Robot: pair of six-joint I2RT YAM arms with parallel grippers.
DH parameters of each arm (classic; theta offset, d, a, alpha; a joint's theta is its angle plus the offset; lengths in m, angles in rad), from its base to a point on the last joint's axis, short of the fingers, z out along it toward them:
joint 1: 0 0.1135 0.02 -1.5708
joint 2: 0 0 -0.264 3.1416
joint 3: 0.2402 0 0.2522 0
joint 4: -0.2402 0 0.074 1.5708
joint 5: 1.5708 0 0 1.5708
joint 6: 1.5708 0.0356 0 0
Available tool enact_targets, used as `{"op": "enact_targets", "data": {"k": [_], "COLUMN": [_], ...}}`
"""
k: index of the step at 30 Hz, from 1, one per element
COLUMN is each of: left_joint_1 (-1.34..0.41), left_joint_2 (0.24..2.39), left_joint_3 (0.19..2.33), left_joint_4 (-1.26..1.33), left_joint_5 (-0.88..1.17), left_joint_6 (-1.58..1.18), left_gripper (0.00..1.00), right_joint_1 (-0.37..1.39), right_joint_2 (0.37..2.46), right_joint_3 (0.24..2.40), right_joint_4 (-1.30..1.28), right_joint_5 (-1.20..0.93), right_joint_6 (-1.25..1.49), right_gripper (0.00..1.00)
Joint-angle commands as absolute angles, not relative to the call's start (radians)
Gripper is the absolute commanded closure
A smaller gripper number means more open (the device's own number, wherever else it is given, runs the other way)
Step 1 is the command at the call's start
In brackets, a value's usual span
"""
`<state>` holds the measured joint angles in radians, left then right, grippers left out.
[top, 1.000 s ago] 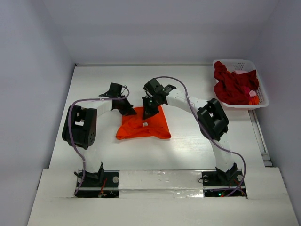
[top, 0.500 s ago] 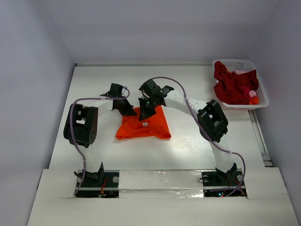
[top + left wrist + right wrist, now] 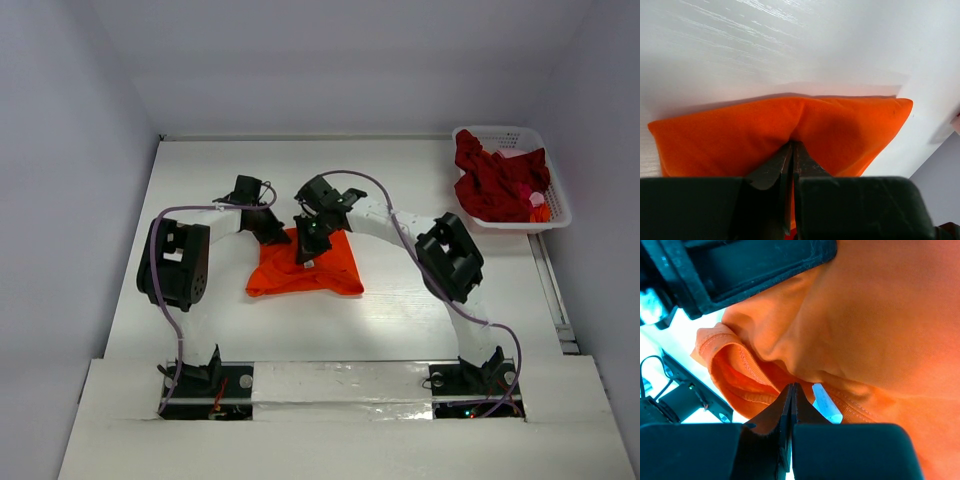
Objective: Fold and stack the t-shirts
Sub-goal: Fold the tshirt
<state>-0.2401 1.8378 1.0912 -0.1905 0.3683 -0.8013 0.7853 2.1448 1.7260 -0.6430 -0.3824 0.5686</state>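
One pinch on orange t-shirt (image 3: 300, 276), left gripper (image 3: 791, 144); right gripper (image 3: 791, 386) shut and empty over it; dark red t-shirt (image 3: 493, 186) in basket (image 3: 500, 131).

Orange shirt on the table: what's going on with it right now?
Both arms are working on the bright orange cloth t-shirt, which lies partly folded in the middle of the white table. The left gripper is shut on a pinch of its cloth. The right gripper is shut and empty, just over the cloth at the collar, beside the small white neck label. The dark red t-shirt lies crumpled in the white plastic lattice basket at the far right, not yet folded.
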Motion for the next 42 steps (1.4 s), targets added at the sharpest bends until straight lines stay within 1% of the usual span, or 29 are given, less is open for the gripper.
{"op": "enact_targets", "data": {"k": [1,7,22,32,35,38,39,42], "left_joint_1": [-0.232,-0.232,-0.213,-0.181,-0.181,-0.181,-0.181,-0.181], "left_joint_2": [1.822,1.844,1.936,1.982,1.979,1.964,1.957,1.950], "left_joint_3": [1.124,1.134,1.210,1.278,1.267,1.247,1.243,1.232], "left_joint_4": [-0.199,-0.198,-0.196,-0.212,-0.204,-0.201,-0.202,-0.201], "left_joint_5": [0.371,0.365,0.367,0.370,0.374,0.374,0.373,0.373], "left_joint_6": [-0.787,-0.785,-0.776,-0.767,-0.770,-0.770,-0.770,-0.767], "left_gripper": [1.00,1.00,1.00,1.00,1.00,1.00,1.00,1.00], "right_joint_1": [0.795,0.825,0.862,0.891,0.891,0.891,0.891,0.882], "right_joint_2": [2.157,2.143,2.000,1.916,1.893,1.904,1.928,1.989], "right_joint_3": [1.732,1.707,1.430,1.295,1.304,1.405,1.467,1.557], "right_joint_4": [-0.601,-0.597,-0.468,-0.436,-0.455,-0.523,-0.537,-0.577], "right_joint_5": [-0.403,-0.397,-0.408,-0.380,-0.354,-0.310,-0.307,-0.305], "right_joint_6": [0.571,0.569,0.637,0.658,0.644,0.618,0.612,0.611], "right_gripper": [1.00,1.00,1.00,1.00,1.00,1.00,1.00,1.00]}}
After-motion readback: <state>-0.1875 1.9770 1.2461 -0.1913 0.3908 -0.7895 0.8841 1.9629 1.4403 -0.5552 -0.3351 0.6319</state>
